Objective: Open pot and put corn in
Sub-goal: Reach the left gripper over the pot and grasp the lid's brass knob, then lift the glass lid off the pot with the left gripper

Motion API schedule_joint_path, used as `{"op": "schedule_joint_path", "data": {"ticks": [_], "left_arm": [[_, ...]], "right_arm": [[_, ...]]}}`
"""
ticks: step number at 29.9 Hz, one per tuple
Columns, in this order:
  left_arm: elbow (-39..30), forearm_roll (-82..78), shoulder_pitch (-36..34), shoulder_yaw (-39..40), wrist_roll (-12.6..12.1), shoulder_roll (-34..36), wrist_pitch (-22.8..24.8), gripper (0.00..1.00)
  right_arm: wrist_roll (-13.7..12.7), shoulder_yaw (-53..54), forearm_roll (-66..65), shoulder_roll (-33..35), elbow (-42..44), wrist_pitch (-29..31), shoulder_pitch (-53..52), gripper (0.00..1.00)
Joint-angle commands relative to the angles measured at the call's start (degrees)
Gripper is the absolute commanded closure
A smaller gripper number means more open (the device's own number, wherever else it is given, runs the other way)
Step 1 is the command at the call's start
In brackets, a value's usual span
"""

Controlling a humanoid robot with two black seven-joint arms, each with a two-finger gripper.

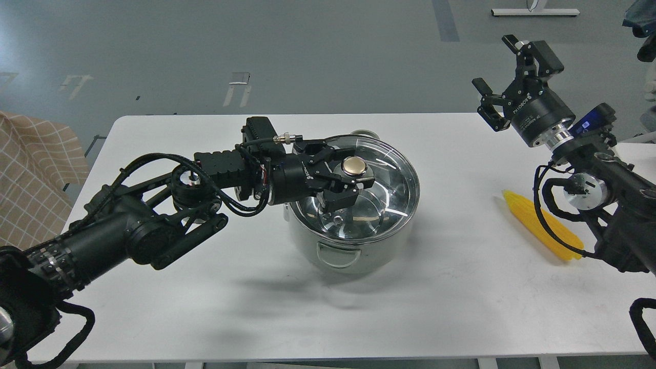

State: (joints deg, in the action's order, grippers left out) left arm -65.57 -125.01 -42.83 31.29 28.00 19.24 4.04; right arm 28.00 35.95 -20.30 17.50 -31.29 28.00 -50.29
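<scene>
A white table (256, 307) with rounded corners fills most of the view, standing on a grey floor (328, 51) that carries a few pale marks and a darker stripe running away from the table. At the left edge hangs a tan cloth (31, 174) with a thin white grid — it lies beside the table's left end. Far back at the upper right sits a white frame base (535, 11) — small and partly cut off.
</scene>
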Motion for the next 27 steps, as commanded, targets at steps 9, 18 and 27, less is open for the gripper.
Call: {"op": "schedule_joint_path", "data": {"ticks": [9,18,27], "left_arm": [[-0.9,0.0,-1.7,0.8,0.0,-0.6,-1.2,0.97],[-7.1,0.0,-7.8,3.0,0.0,11.0,-1.2,0.95],[-13.9,6.2,-2.4,1.9,0.0,37.7,-9.0,0.94]], "right_arm": [[0.0,0.0,0.0,0.0,-0.1,0.0,0.2,0.04],[0.0,0.0,0.0,0.3,-0.3,0.0,0.4,0.04],[0.0,0.0,0.0,0.7,-0.9,0.0,1.2,0.03]]}}
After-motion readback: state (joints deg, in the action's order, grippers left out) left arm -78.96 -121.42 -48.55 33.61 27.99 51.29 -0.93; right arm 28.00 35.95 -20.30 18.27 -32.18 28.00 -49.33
